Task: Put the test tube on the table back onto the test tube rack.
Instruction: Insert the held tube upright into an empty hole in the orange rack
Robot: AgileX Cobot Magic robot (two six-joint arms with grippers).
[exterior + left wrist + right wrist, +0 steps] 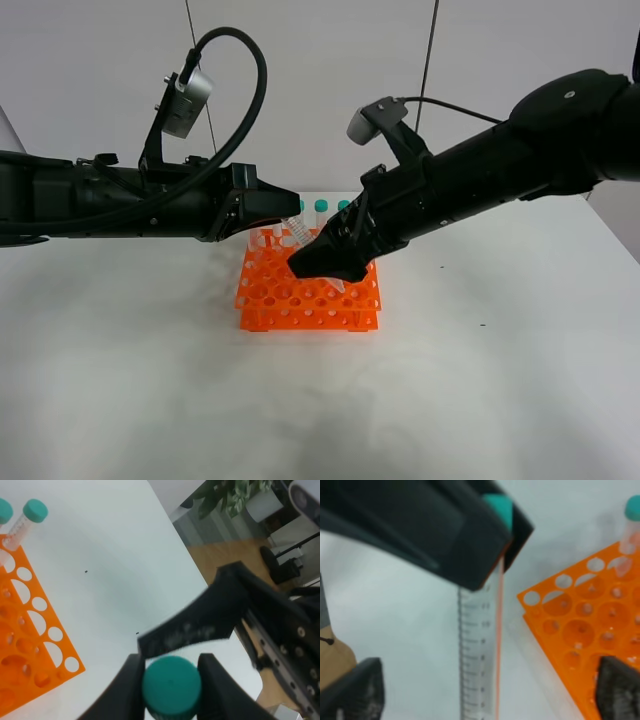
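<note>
Left fingers (125, 687) pinch the test tube (171, 685), scale print blurred; right fingers (357, 692) spread apart.

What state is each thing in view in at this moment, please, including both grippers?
left gripper, shut on the test tube's teal cap.
right gripper, open, straddling the tube without touching it.
test tube, capped, held tilted over the rack, not yet standing in a hole.
test tube rack, upright, front holes empty.
other tubes, capped, standing in the rack's back row.
</note>
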